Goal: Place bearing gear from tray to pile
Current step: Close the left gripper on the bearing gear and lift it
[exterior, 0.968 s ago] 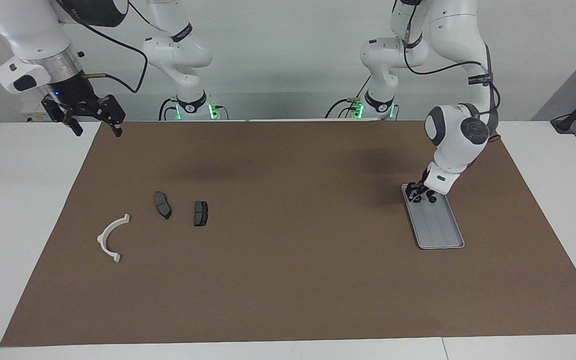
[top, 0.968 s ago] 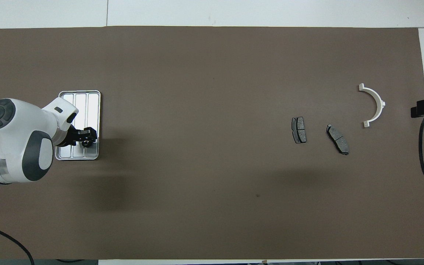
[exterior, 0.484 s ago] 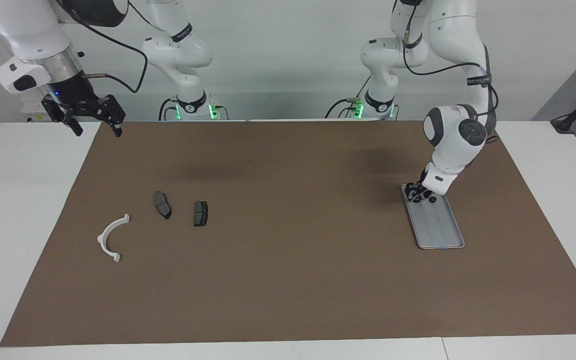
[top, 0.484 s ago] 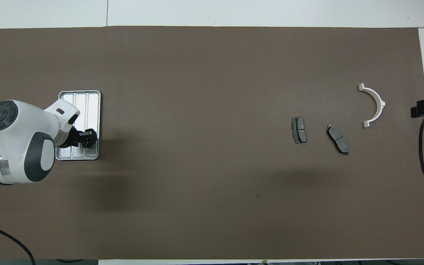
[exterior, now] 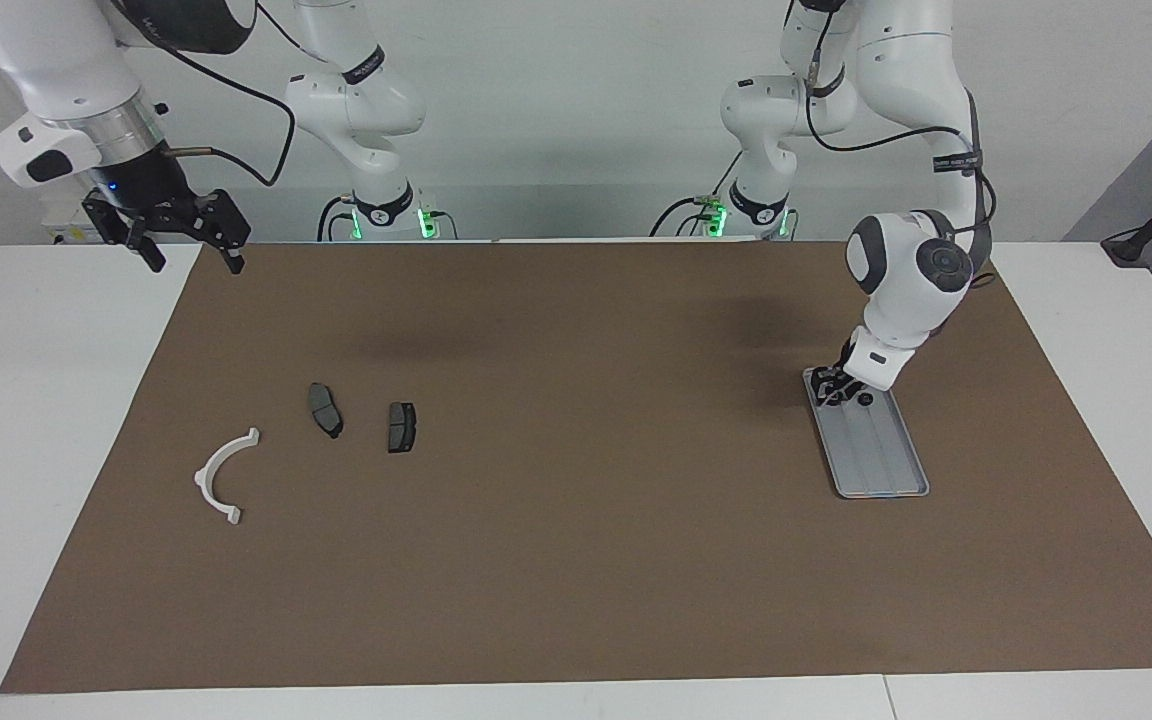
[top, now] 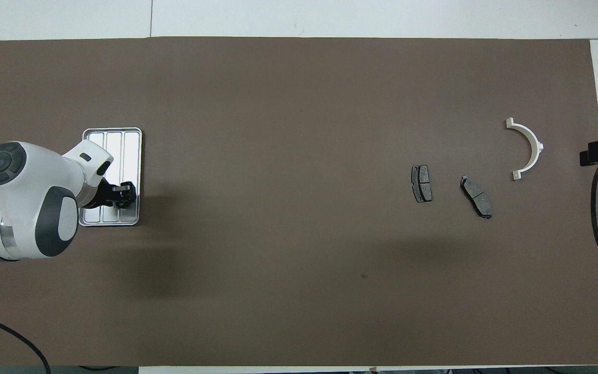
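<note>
The silver ridged tray [exterior: 881, 455] [top: 122, 140] lies on the brown mat toward the left arm's end of the table. My left gripper [exterior: 833, 392] [top: 125, 194] is down in the tray's end nearest the robots. The bearing gear [top: 122, 201] is a small dark piece right at its tip, hard to tell apart from it. The pile lies toward the right arm's end: a white half-ring bracket [exterior: 224, 476] [top: 526, 148] and two dark plates [exterior: 325, 409] [exterior: 401, 426]. My right gripper [exterior: 188, 240] hangs open and waits over the middle of the mat's edge at its end of the table.
The brown mat [exterior: 576, 540] covers most of the white table [exterior: 46, 450]. A wide stretch of bare mat separates the tray from the pile. A black cable [top: 597, 208] hangs at the right arm's end in the overhead view.
My left gripper has settled a little lower and closer over the dark piece in the tray, and its jaws have narrowed. The right arm and the pile have not moved.
</note>
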`<state>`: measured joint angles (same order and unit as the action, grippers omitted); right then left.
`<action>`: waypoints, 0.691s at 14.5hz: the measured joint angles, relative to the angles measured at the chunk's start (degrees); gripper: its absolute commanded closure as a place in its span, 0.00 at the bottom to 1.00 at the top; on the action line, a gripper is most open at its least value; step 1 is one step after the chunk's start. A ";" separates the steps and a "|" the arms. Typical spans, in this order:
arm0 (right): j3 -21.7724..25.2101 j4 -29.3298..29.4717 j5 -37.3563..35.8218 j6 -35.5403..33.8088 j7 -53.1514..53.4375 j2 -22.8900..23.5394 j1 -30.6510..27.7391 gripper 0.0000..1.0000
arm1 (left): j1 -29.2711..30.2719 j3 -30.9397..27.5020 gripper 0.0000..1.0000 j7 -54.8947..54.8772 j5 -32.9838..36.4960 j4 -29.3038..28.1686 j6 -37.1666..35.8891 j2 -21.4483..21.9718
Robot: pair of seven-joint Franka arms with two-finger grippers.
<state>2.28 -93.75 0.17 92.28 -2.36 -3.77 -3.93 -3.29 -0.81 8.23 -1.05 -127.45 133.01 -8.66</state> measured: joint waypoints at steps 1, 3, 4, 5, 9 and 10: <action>0.00 0.00 0.00 0.01 0.00 0.00 0.00 0.00 | 0.00 0.00 0.45 0.00 0.00 -0.03 0.01 -0.05; 0.00 0.00 0.00 0.02 0.00 0.00 0.00 0.00 | 0.00 0.00 0.47 0.00 0.00 -0.17 0.06 -0.16; 0.00 0.00 0.00 0.02 0.00 0.00 0.00 0.00 | 0.00 0.00 0.50 0.00 0.00 -0.23 0.12 -0.19; 0.00 0.00 0.00 0.02 0.00 0.00 0.00 0.00 | 0.00 -0.01 0.51 0.00 0.00 -0.24 0.14 -0.19; 0.00 0.00 0.00 0.02 0.00 0.01 0.00 0.00 | 0.00 0.00 0.69 0.00 0.00 -0.24 0.16 -0.19; 0.00 0.00 0.00 0.02 0.00 0.01 0.00 0.00 | -0.03 0.08 0.78 0.00 -0.03 -0.20 0.18 -0.14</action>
<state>2.28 -93.75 0.17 92.30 -2.36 -3.76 -3.94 -3.32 -0.73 8.23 -1.08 -127.66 133.20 -8.80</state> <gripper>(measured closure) 0.000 0.581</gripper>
